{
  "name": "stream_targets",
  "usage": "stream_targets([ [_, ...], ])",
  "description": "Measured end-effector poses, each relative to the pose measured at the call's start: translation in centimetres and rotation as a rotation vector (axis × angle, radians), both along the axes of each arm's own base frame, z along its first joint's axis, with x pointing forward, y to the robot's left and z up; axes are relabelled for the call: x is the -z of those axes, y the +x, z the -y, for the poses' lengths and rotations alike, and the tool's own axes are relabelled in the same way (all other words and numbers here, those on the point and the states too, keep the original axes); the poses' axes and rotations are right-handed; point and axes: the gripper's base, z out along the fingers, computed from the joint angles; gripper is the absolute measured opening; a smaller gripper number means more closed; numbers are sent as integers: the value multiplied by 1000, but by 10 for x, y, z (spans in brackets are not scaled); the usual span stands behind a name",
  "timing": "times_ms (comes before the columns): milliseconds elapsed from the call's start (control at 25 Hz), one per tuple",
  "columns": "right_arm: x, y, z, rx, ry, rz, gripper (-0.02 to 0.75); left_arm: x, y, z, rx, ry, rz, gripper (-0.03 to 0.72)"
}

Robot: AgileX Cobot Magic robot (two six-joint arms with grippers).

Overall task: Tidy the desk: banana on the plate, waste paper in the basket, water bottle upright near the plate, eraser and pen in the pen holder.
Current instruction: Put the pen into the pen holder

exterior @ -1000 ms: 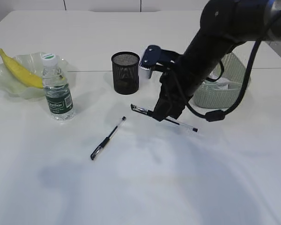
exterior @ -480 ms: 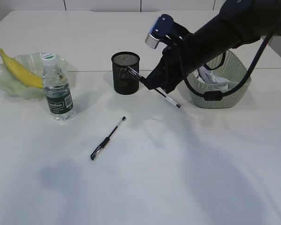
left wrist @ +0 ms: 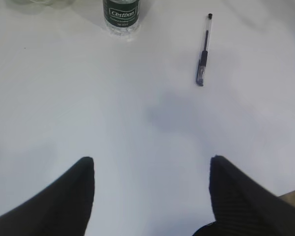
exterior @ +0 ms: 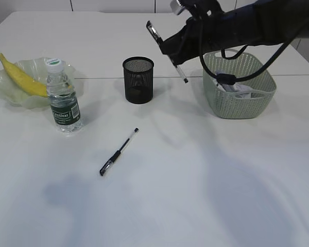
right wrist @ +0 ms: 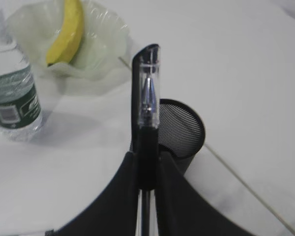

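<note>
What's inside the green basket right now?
Crumpled white paper lies in the basket, on its back-left side. The near wall hides the floor and the right arm's cable crosses the rim, so anything else inside cannot be seen.

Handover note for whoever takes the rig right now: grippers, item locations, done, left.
Right gripper: shut on a pen, held in the air up and right of the pen holder.
Left gripper: open, empty, over bare desk.
Done: banana on the plate; water bottle upright beside the plate; crumpled paper in the basket.
Left: drop the held pen into the holder, then the second pen lying on the desk. Eraser not visible in any view.
</note>
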Motion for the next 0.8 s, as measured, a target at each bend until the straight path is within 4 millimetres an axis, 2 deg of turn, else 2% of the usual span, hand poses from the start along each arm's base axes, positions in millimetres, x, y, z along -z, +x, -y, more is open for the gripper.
stream_targets([
  [160, -5, 10, 10, 75, 120, 41, 43, 0, 0, 1, 1, -9, 3, 517],
  [280, 3, 18, 11, 113, 185, 54, 42, -1, 1, 1, 0, -13, 12, 517],
  [520, 28, 33, 6, 91, 202, 64, 42, -2, 2, 1, -2, -20, 30, 517],
  [800, 19, 60, -4, 37, 246, 159, 42, -5, 5, 2, -7, -30, 68, 517],
])
